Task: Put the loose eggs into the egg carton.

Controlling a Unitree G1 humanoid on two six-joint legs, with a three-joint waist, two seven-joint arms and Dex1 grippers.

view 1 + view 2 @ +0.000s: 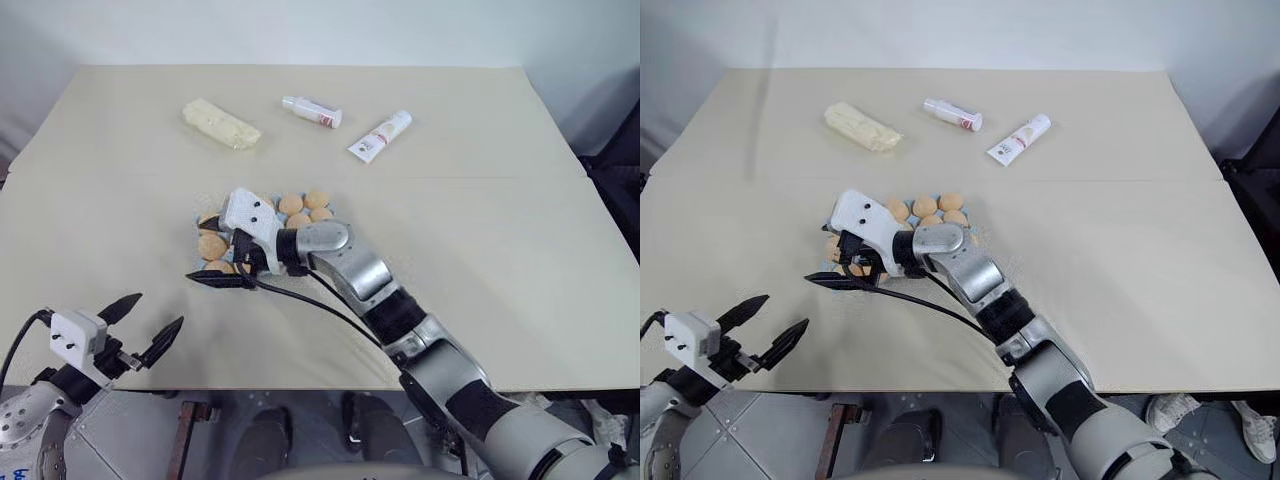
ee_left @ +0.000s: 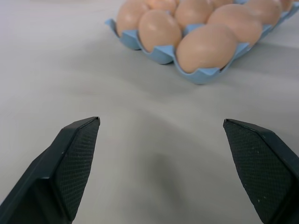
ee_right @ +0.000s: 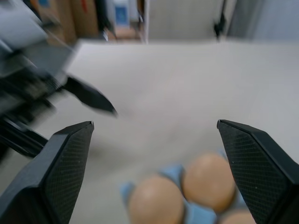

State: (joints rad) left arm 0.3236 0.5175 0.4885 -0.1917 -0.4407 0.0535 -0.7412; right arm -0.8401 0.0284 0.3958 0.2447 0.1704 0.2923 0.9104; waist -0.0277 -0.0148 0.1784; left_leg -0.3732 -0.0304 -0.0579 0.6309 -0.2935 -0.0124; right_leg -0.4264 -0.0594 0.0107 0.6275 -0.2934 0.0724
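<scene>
Your right gripper hangs with its fingers spread wide and empty, right over the near-left end of the egg carton at mid-table; the eggs all appear seated in cups, no loose one visible on the table; any sideways sweep or dip from here could clip an egg or shove the light carton, so lift straight up before you pull back; your left gripper is also wide and empty, near the table's near-left edge, pointing at the carton; keep it parked.
</scene>
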